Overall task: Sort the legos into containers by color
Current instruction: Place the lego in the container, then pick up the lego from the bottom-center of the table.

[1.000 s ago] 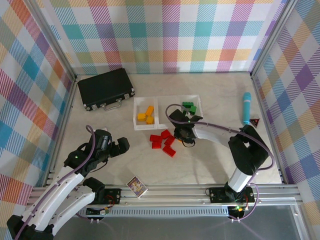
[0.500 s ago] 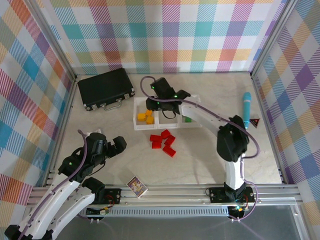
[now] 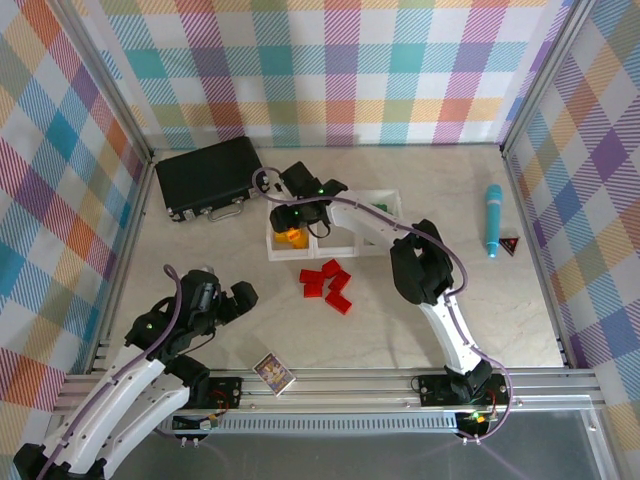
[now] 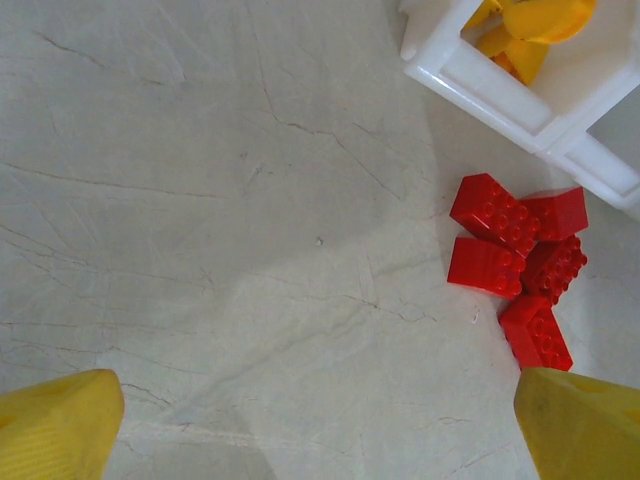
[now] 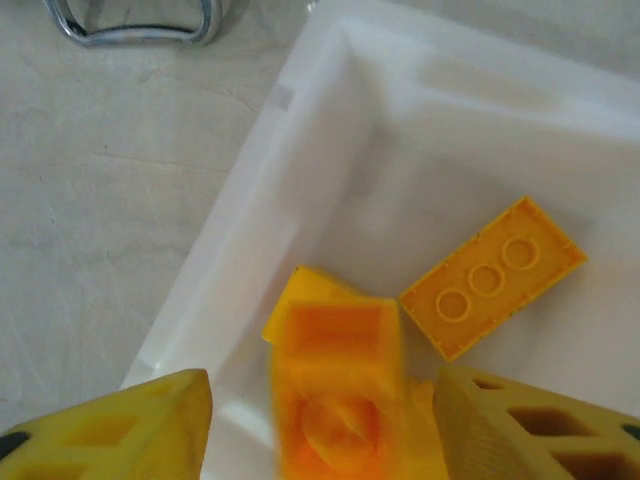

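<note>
**Colours and patterns across the table**

The table (image 3: 200, 250) is pale cream, veined with fine grey cracks. The walls (image 3: 330, 70) around it carry a pastel plaid of teal, orange, purple, yellow and pink on white.

A cluster of small chunky plastic bricks (image 3: 327, 285) is bright red. The shallow plastic trays (image 3: 295, 255) are opaque white. One holds yellow-orange bricks (image 5: 492, 277), another green bricks (image 3: 378, 208).

The flat hard case (image 3: 212, 177) is black with a silvery handle and latches. The slim cylindrical tool (image 3: 493, 218) is blue-teal, and the small triangle (image 3: 510, 244) is dark with red.

The picture card (image 3: 272, 372) has a white border around a purplish-brown image.

Both arms are white with black joints and purple cables. The left gripper (image 4: 320, 440) and right gripper (image 5: 320, 425) have yellow fingers (image 4: 60, 425).
</note>
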Action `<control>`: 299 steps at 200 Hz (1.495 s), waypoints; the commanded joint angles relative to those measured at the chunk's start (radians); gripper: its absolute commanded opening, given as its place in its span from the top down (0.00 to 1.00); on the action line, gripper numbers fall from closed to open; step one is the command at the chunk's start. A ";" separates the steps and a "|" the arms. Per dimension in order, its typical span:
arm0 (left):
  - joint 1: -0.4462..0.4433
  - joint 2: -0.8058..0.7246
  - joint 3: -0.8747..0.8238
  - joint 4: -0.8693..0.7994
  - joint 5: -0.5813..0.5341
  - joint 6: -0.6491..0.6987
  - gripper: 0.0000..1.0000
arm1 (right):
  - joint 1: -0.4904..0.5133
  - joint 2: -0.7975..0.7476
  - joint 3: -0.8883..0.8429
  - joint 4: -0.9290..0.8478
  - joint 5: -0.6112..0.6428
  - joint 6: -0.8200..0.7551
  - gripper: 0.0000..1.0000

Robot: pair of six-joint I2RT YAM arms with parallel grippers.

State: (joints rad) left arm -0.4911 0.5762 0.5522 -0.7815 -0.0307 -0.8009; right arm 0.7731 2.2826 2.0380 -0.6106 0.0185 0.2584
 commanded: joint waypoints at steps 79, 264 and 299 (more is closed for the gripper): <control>-0.278 0.269 0.053 0.165 -0.077 -0.015 0.00 | -0.006 -0.414 -0.240 -0.110 0.238 0.035 0.10; -0.385 0.363 0.169 0.045 -0.362 -0.037 0.00 | 0.034 -0.753 -1.003 -0.020 -0.044 -0.030 0.12; -0.386 0.179 0.126 0.000 -0.398 -0.032 0.00 | 0.067 -0.619 -0.949 -0.014 -0.020 -0.050 0.12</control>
State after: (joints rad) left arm -0.8814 0.8455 0.7082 -0.7109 -0.3668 -0.8238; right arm 0.8215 1.6176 1.0328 -0.6231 -0.0086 0.2447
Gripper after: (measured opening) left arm 0.997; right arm 0.880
